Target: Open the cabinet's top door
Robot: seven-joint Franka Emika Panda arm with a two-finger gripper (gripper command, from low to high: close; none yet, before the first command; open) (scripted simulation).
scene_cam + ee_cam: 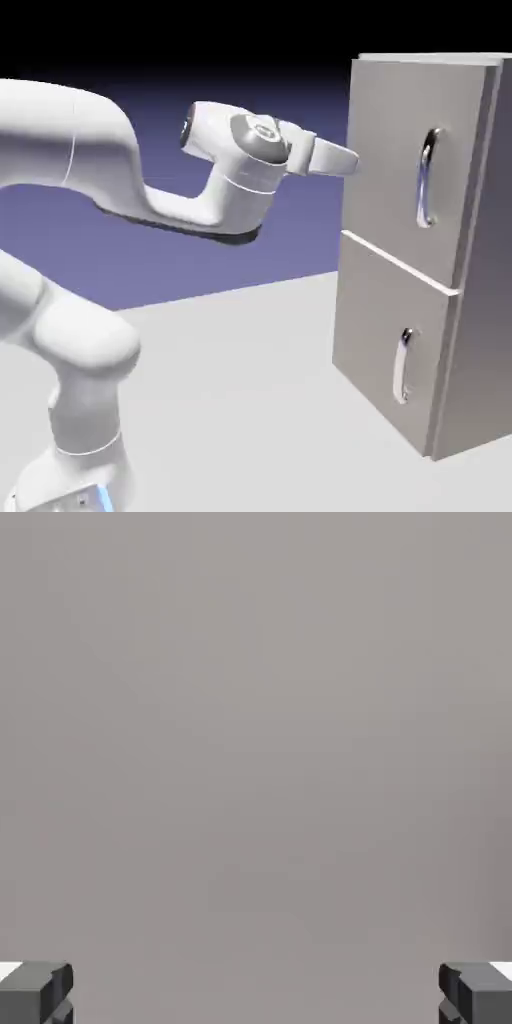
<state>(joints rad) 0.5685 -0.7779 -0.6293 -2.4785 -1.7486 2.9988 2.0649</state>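
The grey cabinet (480,300) stands at the exterior view's right with both doors closed. Its top door (390,160) carries a long vertical silver handle (428,178) near its right side. My gripper (349,158) points at this door's left edge, at the height of the handle's upper part, well left of the handle and close to the panel. In the hand view plain grey door panel (256,732) fills the frame and no handle shows. The gripper (256,997) is open, its two grey fingertips (35,992) far apart with nothing between them.
The shorter lower door (385,340) with its small silver handle (403,365) sits below the top door. The pale table (240,400) stretches in front of the cabinet. My arm's base (70,440) stands at the lower left.
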